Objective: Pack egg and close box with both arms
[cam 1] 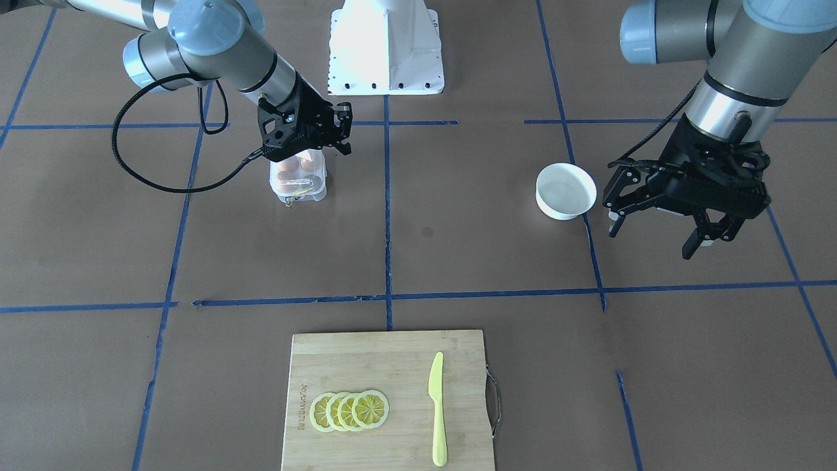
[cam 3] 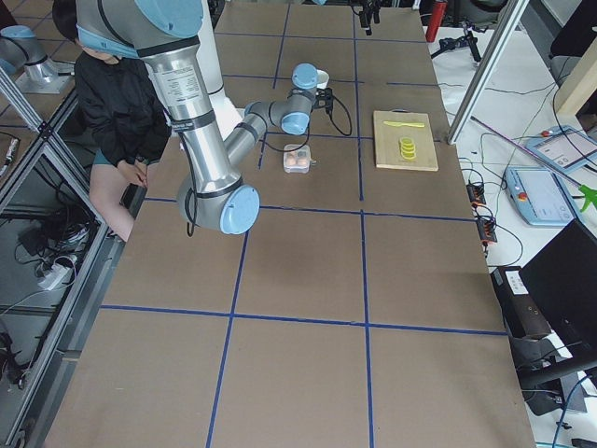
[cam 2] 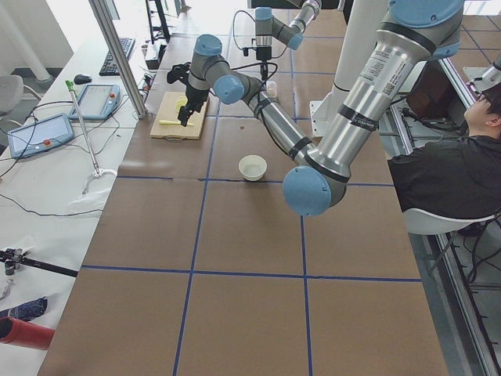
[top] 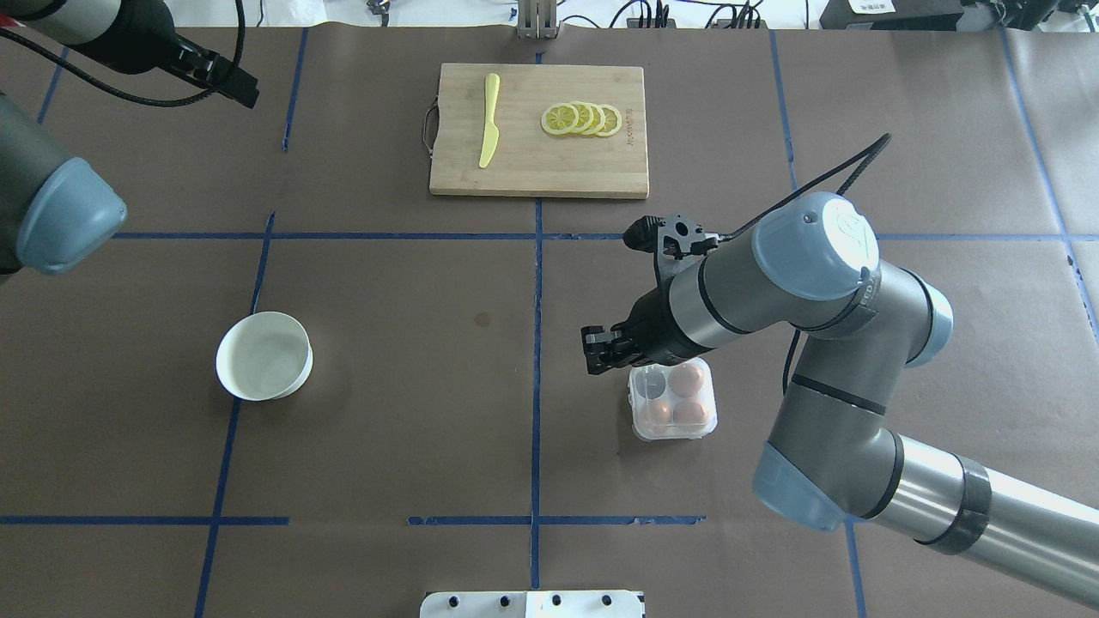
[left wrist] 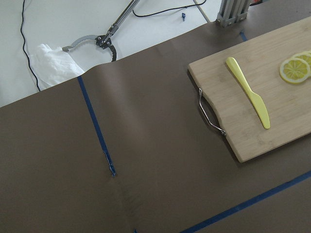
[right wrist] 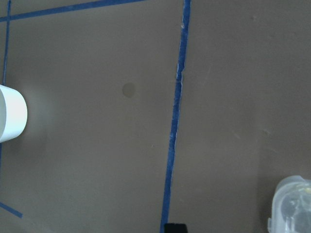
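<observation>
Right gripper [top: 598, 350] hangs just over the far-left corner of the box [top: 674, 435] on the tabletop, and its fingers look pinched together on nothing. So the box lies a touch back toward the robot and to its right. Three eggs [top: 685, 378] sit in the cells, can't tell how the lid stands. Left gripper [cam 1: 654, 239] is spread wide and empty, well apart beyond the white bowl [top: 225, 371], so the right arm's way nearer.
</observation>
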